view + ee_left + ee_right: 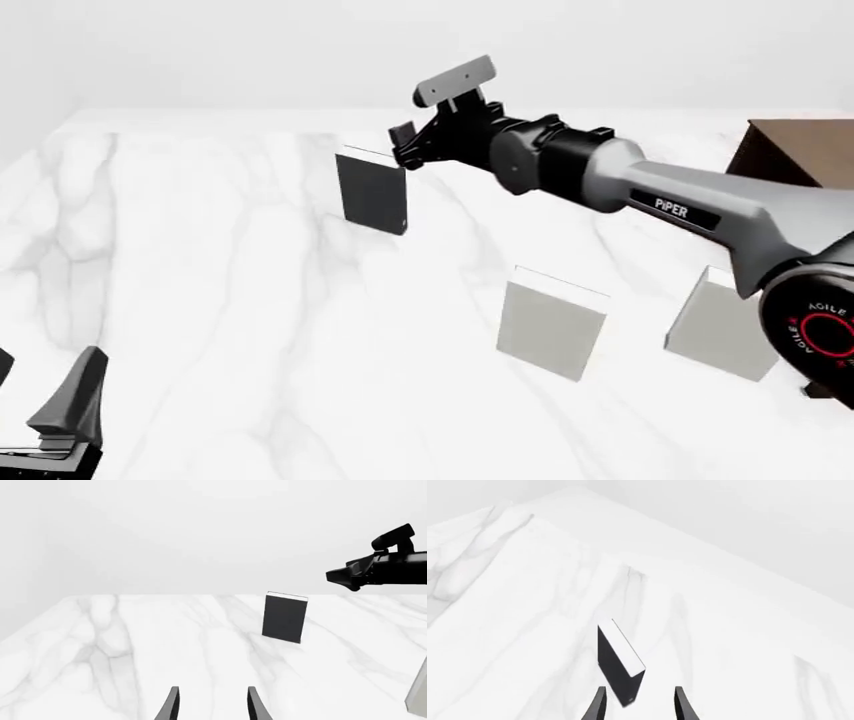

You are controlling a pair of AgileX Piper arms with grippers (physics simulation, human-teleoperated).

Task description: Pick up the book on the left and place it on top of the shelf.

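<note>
The book is a thin black hardcover with white page edges, standing upright on the marble table at the far left. In the right wrist view the book sits just ahead of the fingertips, its white edge facing up. My right gripper hovers at the book's upper right corner, open, holding nothing. My left gripper rests low at the near left, open and empty, far from the book. The dark brown shelf shows only partly at the right edge.
Two light grey books stand upright at the near right, one nearer the middle, the other beside the right arm's base. The right arm stretches diagonally across the table. The edge of a grey book shows in the left wrist view.
</note>
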